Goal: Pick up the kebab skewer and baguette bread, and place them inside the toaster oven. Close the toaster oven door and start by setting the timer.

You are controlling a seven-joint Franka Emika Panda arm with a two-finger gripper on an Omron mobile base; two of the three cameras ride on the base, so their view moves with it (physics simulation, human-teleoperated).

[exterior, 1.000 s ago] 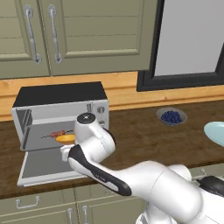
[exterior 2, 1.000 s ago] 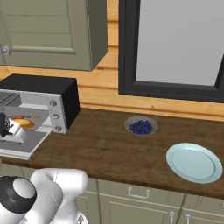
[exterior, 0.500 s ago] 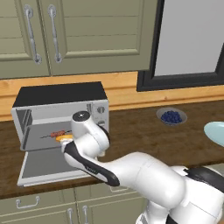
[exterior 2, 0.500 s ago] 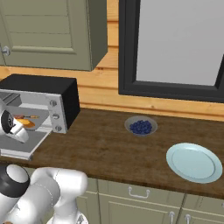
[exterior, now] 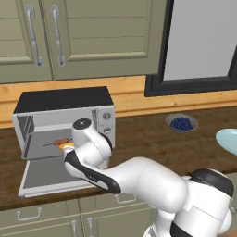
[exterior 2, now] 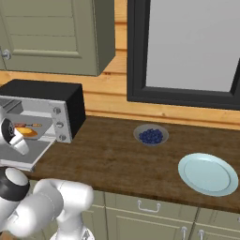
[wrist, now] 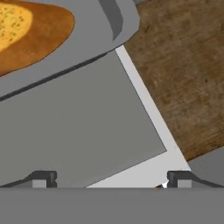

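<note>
The toaster oven (exterior: 65, 115) (exterior 2: 44, 110) stands at the counter's left with its door (exterior: 51, 173) (exterior 2: 26, 152) (wrist: 78, 127) folded down flat. On the rack inside lie the kebab skewer (exterior: 58, 142) (exterior 2: 26, 125) and, just in front of it, the baguette bread (exterior: 66, 146) (exterior 2: 26, 132) (wrist: 26, 30). My gripper (wrist: 111, 179) hangs open and empty over the lowered door's glass, near its right corner. The bread lies ahead of it at the top left of the hand view. In the left base view the arm's wrist covers the oven's mouth at the right.
The oven's knobs (exterior: 107, 125) (exterior 2: 59, 124) run down its right side. A bowl of blueberries (exterior: 181, 123) (exterior 2: 151, 136) and a pale blue plate (exterior 2: 208, 173) (exterior: 229, 139) sit on the wooden counter (wrist: 188, 74) to the right. Wall cabinets hang above.
The wrist has shifted slightly to the left in front of the oven. The jaws stay wide apart. Skewer and bread have not moved.
</note>
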